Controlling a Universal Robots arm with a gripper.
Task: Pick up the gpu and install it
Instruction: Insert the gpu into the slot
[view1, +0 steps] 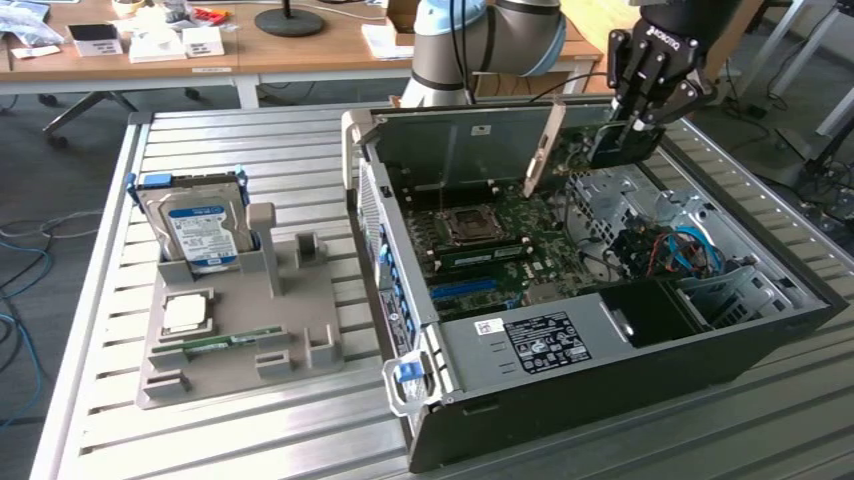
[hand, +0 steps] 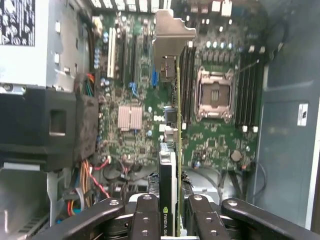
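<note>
The black gripper (view1: 638, 120) (hand: 172, 207) had its jaws closed on the gpu (view1: 617, 148) (hand: 167, 165), pinching one short end of the thin card. In the wrist view I saw the card edge-on: a green board edge beside a dark face, running away from the jointed, bolted fingers (hand: 145, 215). At its far end sat the long bracket (view1: 541, 150) (hand: 172, 30), flat silver sheet metal with a bent tab.

In the exterior view the card hung tilted over the rear of the open computer case (view1: 747, 340), above the motherboard (view1: 494, 250) (hand: 210, 145). I could not tell whether the bracket's lower tip touched anything. The motherboard was a green board crowded with small parts. It carried a square metal-framed CPU socket (view1: 470, 222) (hand: 215, 95), a small ribbed silver heatsink (hand: 130, 117) and rows of long dark slots (hand: 130, 55).

The case was a dark steel box lying on its side, with a grey power supply (view1: 541, 345) bearing a black label near its front. Blue and red cables (view1: 687, 250) curled in the bay on the exterior view's right.

The case rested on a table (view1: 240, 440) of ribbed aluminium slats. Close beside it, toward the exterior view's left, stood a matte grey moulded holder (view1: 300, 330). The holder kept a hard drive (view1: 200, 235) upright, silver with a blue-white label. A square CPU chip (view1: 184, 313) lay flat in it, and a narrow green memory stick (view1: 214, 343) lay beside that.
</note>
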